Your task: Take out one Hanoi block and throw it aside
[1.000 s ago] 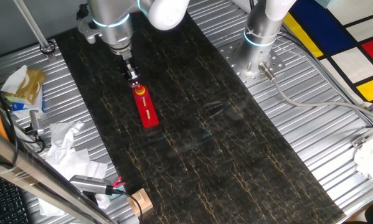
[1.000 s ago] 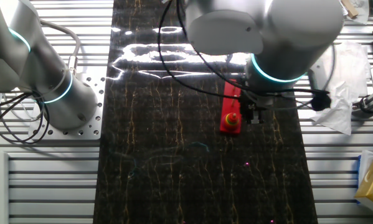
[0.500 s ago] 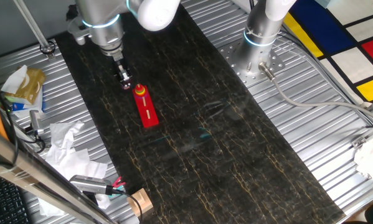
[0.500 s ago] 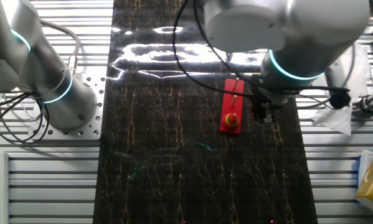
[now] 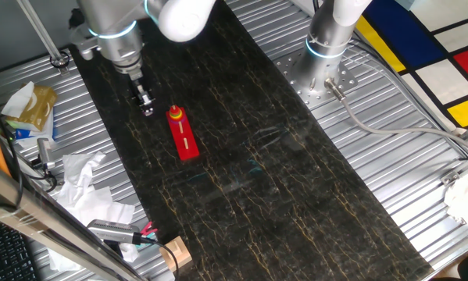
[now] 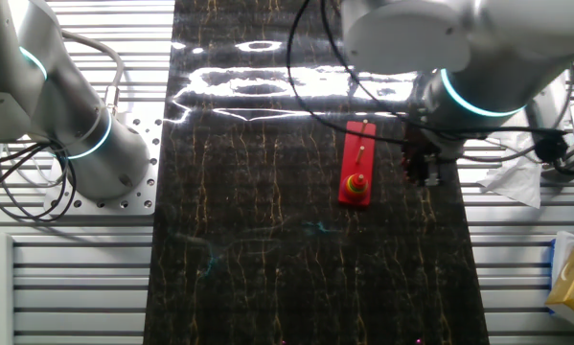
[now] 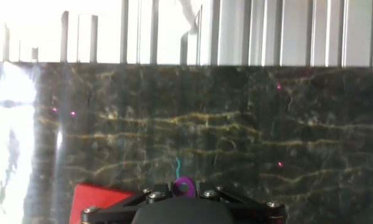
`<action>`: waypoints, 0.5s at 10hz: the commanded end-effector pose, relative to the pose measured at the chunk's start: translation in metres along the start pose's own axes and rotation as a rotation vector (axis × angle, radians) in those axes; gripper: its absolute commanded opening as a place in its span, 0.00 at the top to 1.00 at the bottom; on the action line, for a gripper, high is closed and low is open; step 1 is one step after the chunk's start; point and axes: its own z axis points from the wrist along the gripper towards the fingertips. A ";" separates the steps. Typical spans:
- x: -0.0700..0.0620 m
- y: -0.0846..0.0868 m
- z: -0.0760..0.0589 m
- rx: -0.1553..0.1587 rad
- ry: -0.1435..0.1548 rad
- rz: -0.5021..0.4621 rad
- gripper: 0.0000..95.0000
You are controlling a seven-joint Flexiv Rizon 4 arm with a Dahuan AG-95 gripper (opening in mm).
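The Hanoi tower is a red base (image 5: 186, 143) with a small stack of coloured rings (image 5: 175, 115) at its far end; it also shows in the other fixed view (image 6: 356, 161). My gripper (image 5: 145, 104) hangs over the dark mat, left of the tower and apart from it. In the other fixed view the gripper (image 6: 428, 172) is to the right of the base. In the hand view the gripper (image 7: 183, 186) is shut on a small purple Hanoi block (image 7: 183, 186). A corner of the red base (image 7: 93, 198) shows at lower left.
The dark marble-patterned mat (image 5: 241, 156) lies on a ribbed metal table. Crumpled paper (image 5: 85, 183) and a packet lie left of the mat, and a wooden block lies on its left edge. A second arm's base (image 5: 326, 48) stands at the far right. The mat's edge (image 7: 236, 65) lies ahead in the hand view.
My gripper has lifted away from the ring stack and moved sideways off the tower toward the mat's edge, with the purple block in it. The red base has not moved.
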 end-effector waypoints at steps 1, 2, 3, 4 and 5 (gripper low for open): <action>-0.007 0.001 0.001 0.002 -0.017 0.001 1.00; -0.012 0.001 0.002 0.005 -0.031 0.001 1.00; -0.015 0.002 0.002 0.006 -0.037 0.002 1.00; -0.018 0.002 0.002 0.007 -0.041 0.001 1.00; -0.020 0.003 0.002 0.008 -0.044 0.001 1.00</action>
